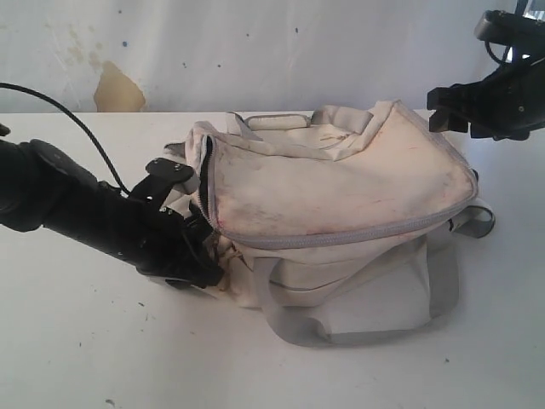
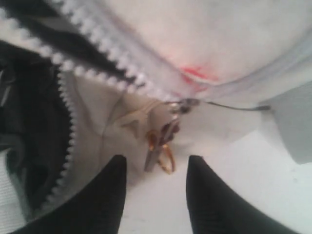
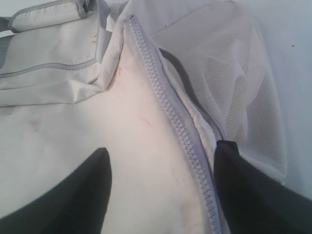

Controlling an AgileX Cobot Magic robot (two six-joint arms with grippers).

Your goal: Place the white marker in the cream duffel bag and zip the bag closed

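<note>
The cream duffel bag (image 1: 341, 196) lies on its side in the middle of the white table. Its grey zipper (image 3: 170, 112) is shut along the long edge and open at the left end, where dark lining (image 2: 29, 136) shows. My left gripper (image 1: 209, 243) is at that end, open. In the left wrist view the zipper pull with a gold ring (image 2: 163, 146) hangs just beyond the left gripper (image 2: 156, 165), touched by neither finger. My right gripper (image 1: 436, 109) hovers open above the bag's right end, and the right wrist view shows it (image 3: 163, 151) over the fabric. The white marker is out of view.
A grey webbing strap (image 1: 358, 328) loops out on the table (image 1: 85, 341) in front of the bag. A mesh pocket (image 3: 234, 83) sits beside the zipper. A black cable (image 1: 77, 119) runs to the left arm. The stained wall (image 1: 119, 85) stands behind.
</note>
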